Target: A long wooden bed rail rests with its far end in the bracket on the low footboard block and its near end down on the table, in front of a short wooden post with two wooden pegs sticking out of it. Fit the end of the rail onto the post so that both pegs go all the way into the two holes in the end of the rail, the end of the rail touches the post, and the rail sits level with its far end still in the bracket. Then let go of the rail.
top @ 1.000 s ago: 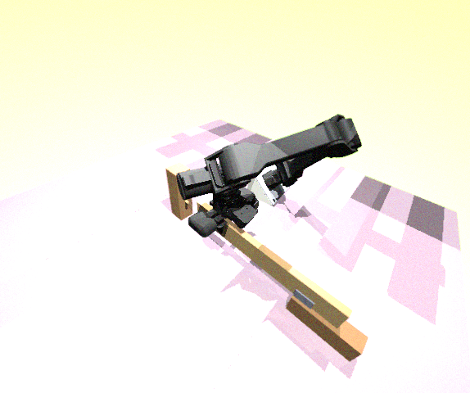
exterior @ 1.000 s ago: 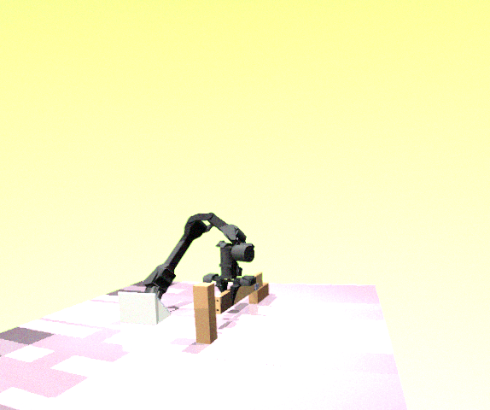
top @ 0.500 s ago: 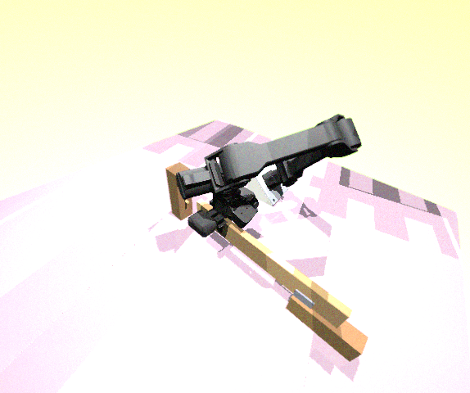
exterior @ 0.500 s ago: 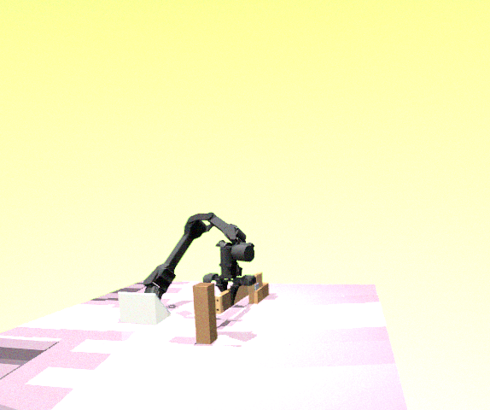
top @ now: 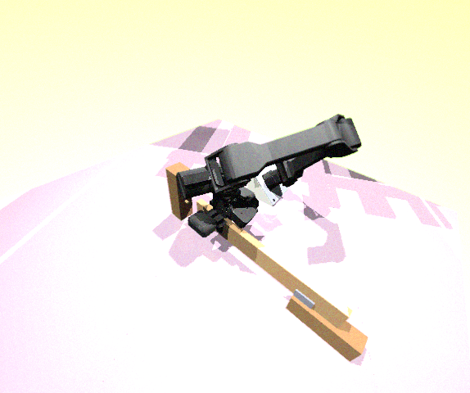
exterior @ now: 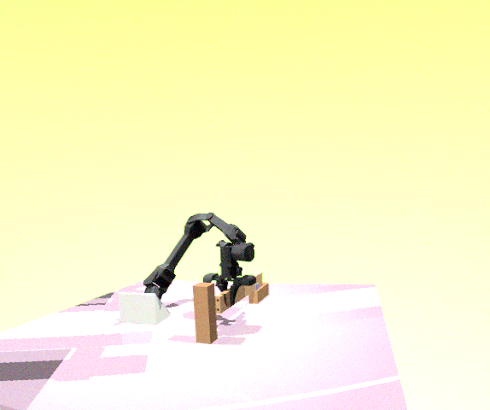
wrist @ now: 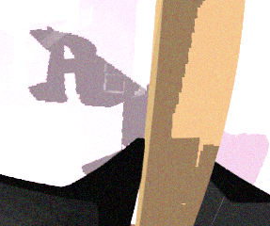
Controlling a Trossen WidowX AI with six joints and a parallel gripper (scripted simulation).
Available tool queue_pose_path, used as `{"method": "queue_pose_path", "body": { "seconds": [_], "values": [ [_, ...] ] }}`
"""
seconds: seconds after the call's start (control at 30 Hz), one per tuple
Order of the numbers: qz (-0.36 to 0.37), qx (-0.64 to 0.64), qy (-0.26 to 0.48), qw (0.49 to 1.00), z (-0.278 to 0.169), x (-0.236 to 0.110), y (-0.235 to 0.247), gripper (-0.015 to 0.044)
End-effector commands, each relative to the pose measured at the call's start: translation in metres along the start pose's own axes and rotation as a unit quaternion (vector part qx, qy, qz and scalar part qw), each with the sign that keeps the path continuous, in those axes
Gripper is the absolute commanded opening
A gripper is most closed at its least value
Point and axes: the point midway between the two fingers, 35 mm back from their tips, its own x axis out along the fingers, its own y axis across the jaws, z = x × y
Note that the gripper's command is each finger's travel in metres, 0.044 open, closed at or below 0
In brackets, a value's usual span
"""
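The long wooden rail runs from the low footboard block towards the short upright post. Its far end lies on the block beside a small grey bracket. My gripper is shut on the rail near its post end and holds that end off the table. The rail end is close to the post's peg side. The arm hides the joint, so I cannot tell whether the pegs are in the holes.
The arm's white base block stands left of the post. The arm reaches low over the post and the rail's near end. The table has pink and grey shadow patches.
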Motion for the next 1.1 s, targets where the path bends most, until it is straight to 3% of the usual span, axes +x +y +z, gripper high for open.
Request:
{"method": "queue_pose_path", "body": {
  "seconds": [0.0, 1.07],
  "values": [
    [-0.007, -0.001, 0.000, 1.000, 0.0030, -0.0030, -0.0027, 0.0000],
    [-0.007, -0.001, 0.000, 1.000, 0.0004, -0.0038, -0.0024, 0.0000]
  ]
}}
